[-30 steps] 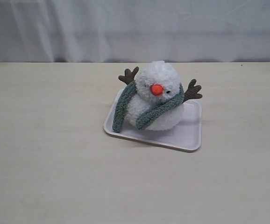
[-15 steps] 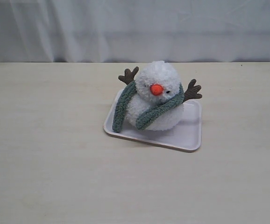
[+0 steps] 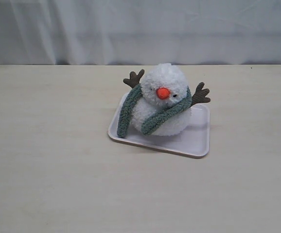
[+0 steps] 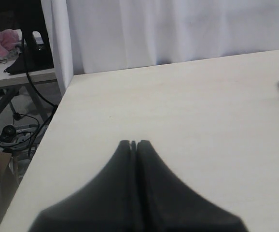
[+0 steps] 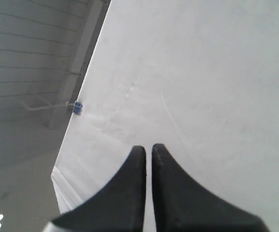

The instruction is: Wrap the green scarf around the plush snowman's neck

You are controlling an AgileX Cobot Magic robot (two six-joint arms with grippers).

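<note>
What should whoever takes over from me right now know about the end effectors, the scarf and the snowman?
Left end effector: shut, empty, above bare table, away from the toy.
Right end effector: shut, empty, also clear of the toy.
Neither shows in the exterior view.
Plush snowman: sits on the white tray.
Green scarf: comes down both sides of the snowman and crosses its front. One end hangs to the tray on the left arm's side.
Done: the wrap looks complete, though the back is hidden.
Left: probably only a check behind.
</note>
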